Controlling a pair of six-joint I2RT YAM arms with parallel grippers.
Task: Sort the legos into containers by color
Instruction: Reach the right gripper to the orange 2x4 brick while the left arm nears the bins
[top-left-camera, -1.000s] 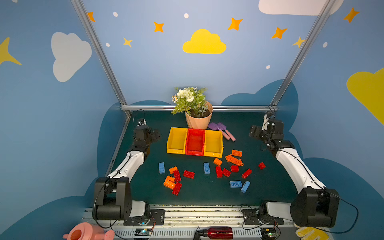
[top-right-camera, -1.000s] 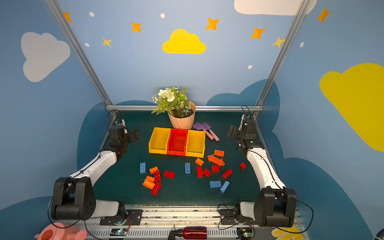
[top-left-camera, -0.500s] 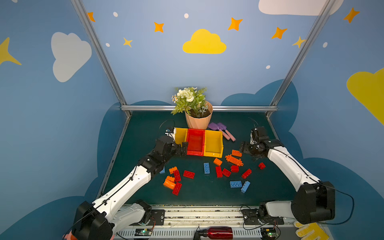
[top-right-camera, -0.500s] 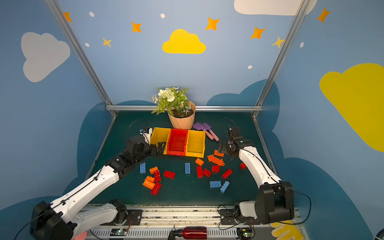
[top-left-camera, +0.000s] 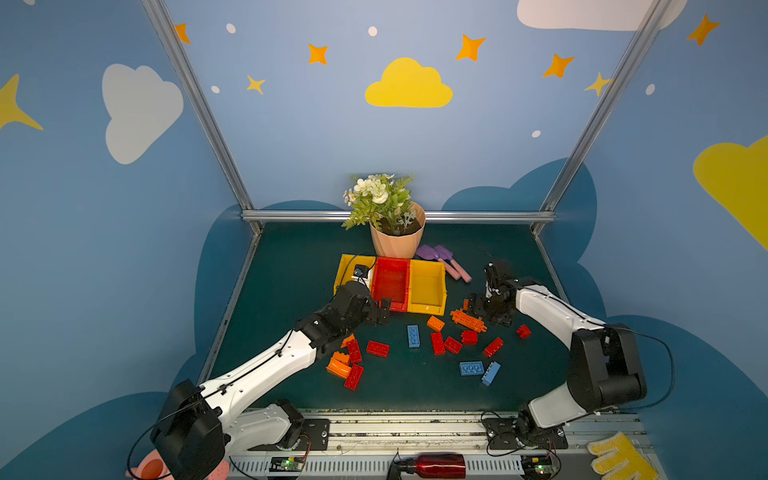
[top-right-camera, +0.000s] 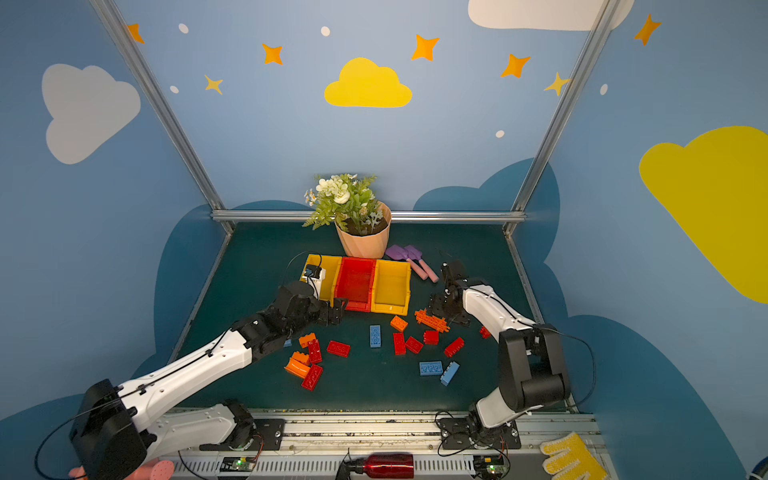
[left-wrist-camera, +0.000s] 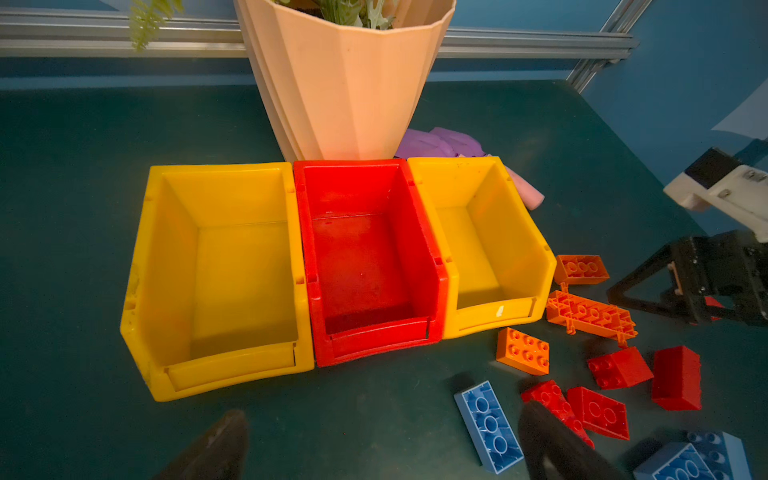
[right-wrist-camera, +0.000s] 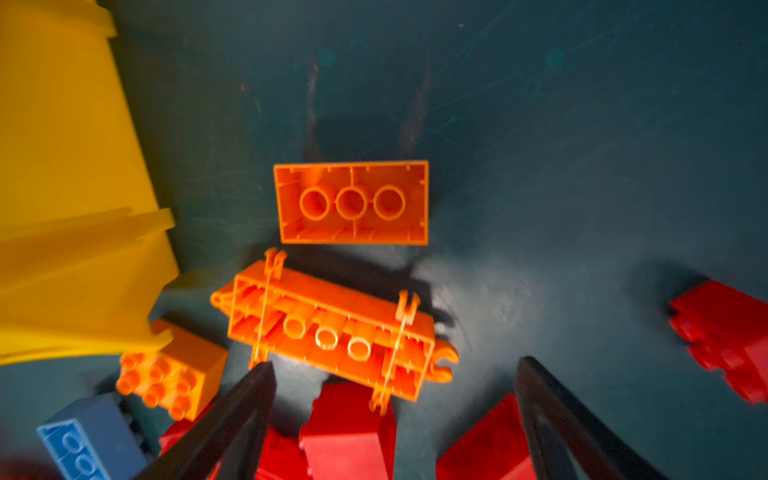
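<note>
Near edge: two blue legos (top-left-camera: 471, 368) lie side by side right of centre, and a red-and-orange cluster (top-left-camera: 354, 376) sits left of centre.
Middle: red legos (top-left-camera: 437, 343), one blue brick (top-left-camera: 413, 336) and a studded orange brick (top-left-camera: 435, 323) lie scattered on the green surface (top-left-camera: 291, 291).
Left end effector (top-left-camera: 382, 311): open and holding nothing, its fingers spread wide just in front of the red bin (left-wrist-camera: 374, 345).
Right end effector (right-wrist-camera: 395, 368): open and holding nothing, low toward the right edge, its fingers spread either side of red bricks with an orange axle piece (right-wrist-camera: 332, 328) just ahead of the tips.
Upturned brick (right-wrist-camera: 351, 202): orange, hollow side up, just beyond the axle piece and not touching it.
Bins: three in a touching row past the middle of the surface, a yellow (left-wrist-camera: 232, 370), the red, then another yellow (left-wrist-camera: 490, 320), their floors showing bare.
Far edge: a peach flower pot (left-wrist-camera: 345, 91) stands just behind the red bin, with purple-and-pink shovels (top-left-camera: 440, 254) beside it, behind the right-hand yellow bin.
</note>
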